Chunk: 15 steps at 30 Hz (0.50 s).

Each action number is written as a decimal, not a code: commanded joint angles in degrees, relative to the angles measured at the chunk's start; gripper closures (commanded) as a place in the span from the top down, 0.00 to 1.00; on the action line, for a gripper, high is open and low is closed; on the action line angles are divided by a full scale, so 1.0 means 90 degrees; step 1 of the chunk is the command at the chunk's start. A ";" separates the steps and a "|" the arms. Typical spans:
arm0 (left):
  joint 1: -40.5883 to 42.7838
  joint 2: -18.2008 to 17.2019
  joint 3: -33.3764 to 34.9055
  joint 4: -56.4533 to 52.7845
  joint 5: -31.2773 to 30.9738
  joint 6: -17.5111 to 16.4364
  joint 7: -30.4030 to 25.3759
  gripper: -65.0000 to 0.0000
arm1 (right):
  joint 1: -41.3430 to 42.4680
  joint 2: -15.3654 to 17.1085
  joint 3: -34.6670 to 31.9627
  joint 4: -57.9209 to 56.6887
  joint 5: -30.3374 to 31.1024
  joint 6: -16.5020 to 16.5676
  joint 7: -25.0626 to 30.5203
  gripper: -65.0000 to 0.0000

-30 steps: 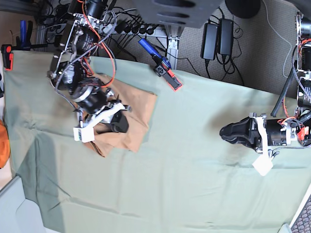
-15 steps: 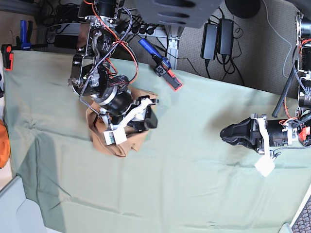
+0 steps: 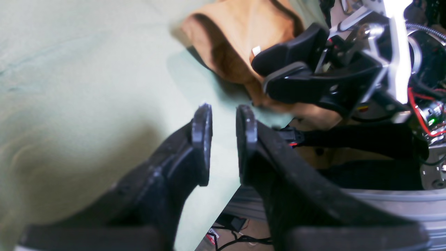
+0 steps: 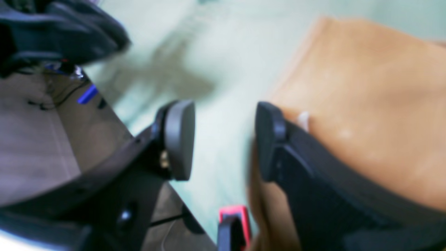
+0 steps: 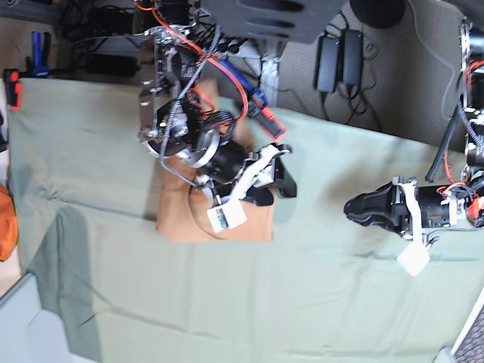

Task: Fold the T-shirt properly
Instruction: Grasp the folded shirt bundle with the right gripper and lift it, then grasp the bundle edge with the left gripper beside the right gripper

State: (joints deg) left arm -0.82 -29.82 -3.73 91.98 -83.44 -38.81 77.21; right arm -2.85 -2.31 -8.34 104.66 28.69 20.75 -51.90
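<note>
The tan T-shirt (image 5: 189, 223) lies loosely bunched on the green tablecloth (image 5: 340, 302). My right gripper (image 5: 278, 185) hovers over the shirt's right edge, open, with nothing between its fingers. In the right wrist view the gripper (image 4: 223, 139) has green cloth showing in its gap and the T-shirt (image 4: 366, 97) beside one finger. A small white tag (image 3: 256, 50) shows on the T-shirt (image 3: 240, 31). My left gripper (image 5: 349, 206) rests low over bare cloth to the shirt's right. Its fingers (image 3: 202, 125) stand slightly apart and hold nothing.
A blue and red clamp (image 5: 253, 102) grips the tablecloth's far edge just behind the shirt. A red clamp (image 5: 13, 89) holds the far left corner. Black power bricks (image 5: 336, 60) and cables lie on the floor beyond the table. Something orange (image 5: 4, 219) sits at the left edge.
My right arm swung right across the shirt, dragging a layer over with it, and its jaws opened and let go. The shirt now lies further right, still loose and uneven. The left arm stayed put.
</note>
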 commanded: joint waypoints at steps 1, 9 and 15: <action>-0.0121 -0.0090 -0.0053 0.0119 -0.0173 -0.0133 -0.0046 0.24 | 0.0175 -0.0073 0.0002 0.0100 0.0080 0.0571 0.0148 0.44; -0.0121 -0.0092 -0.0053 0.0119 -0.0173 -0.0133 -0.0022 0.24 | 0.0600 -0.0073 0.0012 0.0100 -0.0512 0.0566 0.0151 0.44; -0.0114 -0.0092 -0.0053 0.0272 -0.0173 -0.0133 0.0310 0.13 | 0.0862 0.0211 0.0282 0.0100 -0.1343 0.0559 0.0391 0.31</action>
State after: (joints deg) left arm -0.78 -29.82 -3.73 93.25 -83.42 -38.85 80.82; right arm 3.75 -0.43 -6.02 104.66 16.23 20.82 -49.84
